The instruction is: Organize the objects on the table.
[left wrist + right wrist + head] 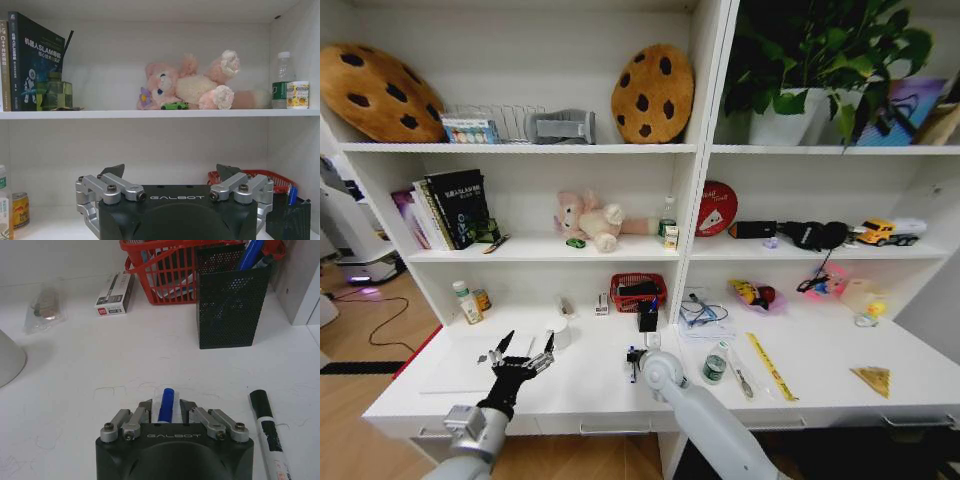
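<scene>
My right gripper (165, 405) hangs low over the white table (590, 385), part open around a blue marker pen (167, 401) whose tip pokes out between the fingers. A black-and-white marker (267, 432) lies on the table beside it. Ahead stands a black mesh pen holder (230, 305) with blue markers inside. My left gripper (527, 345) is raised and open over a slim pale laptop (455, 372) at the table's left. The tiny green toy car (175, 105) sits on the shelf in front of the pink plush bear (192, 85). A small green-labelled bottle (715, 368) stands right of my right arm.
A red basket (165, 270), a small white box (115, 292) and a plastic packet (45, 310) lie behind the holder. A white cup (560, 332) stands mid-table. A yellow ruler (772, 367), cables and small toys crowd the right half. A bottle and a can (470, 300) stand at the back left.
</scene>
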{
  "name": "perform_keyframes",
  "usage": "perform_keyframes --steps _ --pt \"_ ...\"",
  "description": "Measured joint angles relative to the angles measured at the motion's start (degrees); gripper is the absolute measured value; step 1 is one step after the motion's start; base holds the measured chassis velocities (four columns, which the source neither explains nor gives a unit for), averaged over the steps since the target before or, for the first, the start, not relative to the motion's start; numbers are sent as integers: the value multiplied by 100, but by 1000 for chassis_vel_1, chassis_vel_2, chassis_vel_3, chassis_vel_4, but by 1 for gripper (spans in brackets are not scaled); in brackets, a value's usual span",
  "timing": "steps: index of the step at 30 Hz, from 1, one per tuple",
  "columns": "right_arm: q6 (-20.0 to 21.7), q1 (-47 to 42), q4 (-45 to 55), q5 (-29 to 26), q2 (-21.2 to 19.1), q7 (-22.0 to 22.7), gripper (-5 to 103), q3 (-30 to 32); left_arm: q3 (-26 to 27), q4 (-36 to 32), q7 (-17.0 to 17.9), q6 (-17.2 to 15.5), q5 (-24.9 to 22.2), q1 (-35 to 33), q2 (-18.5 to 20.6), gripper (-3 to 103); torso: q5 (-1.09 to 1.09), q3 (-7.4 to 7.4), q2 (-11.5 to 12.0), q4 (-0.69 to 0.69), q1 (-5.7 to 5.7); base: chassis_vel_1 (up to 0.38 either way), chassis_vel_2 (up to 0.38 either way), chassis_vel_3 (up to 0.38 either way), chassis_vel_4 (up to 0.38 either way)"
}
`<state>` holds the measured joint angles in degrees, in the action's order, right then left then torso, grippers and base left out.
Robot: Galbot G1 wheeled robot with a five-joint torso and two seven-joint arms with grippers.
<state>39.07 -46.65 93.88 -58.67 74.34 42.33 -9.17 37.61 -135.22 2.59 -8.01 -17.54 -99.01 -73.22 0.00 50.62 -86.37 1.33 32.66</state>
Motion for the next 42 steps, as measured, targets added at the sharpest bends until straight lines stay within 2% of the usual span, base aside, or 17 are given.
perform_keyframes --steps 2,6,19,21,22,24,35,36,38,40,41,42 --pt "-5 -2 -19 10 9 -2 35 9 0 0 0 0 0 0 0 100 0 0 0 0 0 0 0 0 0" --pt "-18 -43 -36 25 28 -37 30 36 0 0 0 0 0 0 0 100 -1 0 0 2 0 0 0 0 0" --pt "-41 -95 -54 41 24 -69 30 19 0 0 0 0 0 0 0 100 -1 -1 -1 1 -1 0 0 0 0" --pt "-40 -100 -49 38 13 -60 21 7 0 0 0 0 0 0 0 100 -1 0 0 1 0 0 0 0 0" --pt "-40 -100 -49 38 13 -60 21 7 0 0 0 0 0 0 0 100 -1 0 0 1 0 0 0 0 0" --pt "-41 -126 -21 37 -10 -72 11 -6 0 0 0 0 0 0 0 100 1 0 0 -1 0 0 0 0 0" --pt "-60 -274 164 102 -167 -275 10 110 0 0 0 0 0 0 0 100 0 2 1 0 0 0 0 0 0" --pt "-204 -331 274 319 -240 -514 10 147 0 0 0 0 0 0 0 100 1 4 4 2 2 0 0 0 0" --pt "-272 -343 322 449 -269 -628 10 158 0 1 0 0 0 0 0 100 1 5 5 3 2 0 0 0 0" --pt "-698 -348 490 1372 -392 -1179 7 257 0 0 0 0 0 0 0 100 0 4 4 0 3 0 0 0 0" --pt "-1026 -350 495 2070 -454 -1620 7 356 0 0 0 0 0 0 0 100 0 3 4 1 2 0 0 0 0" --pt "-1026 -350 495 2070 -454 -1620 7 356 0 0 0 0 0 0 0 100 0 3 4 1 2 0 0 0 0"
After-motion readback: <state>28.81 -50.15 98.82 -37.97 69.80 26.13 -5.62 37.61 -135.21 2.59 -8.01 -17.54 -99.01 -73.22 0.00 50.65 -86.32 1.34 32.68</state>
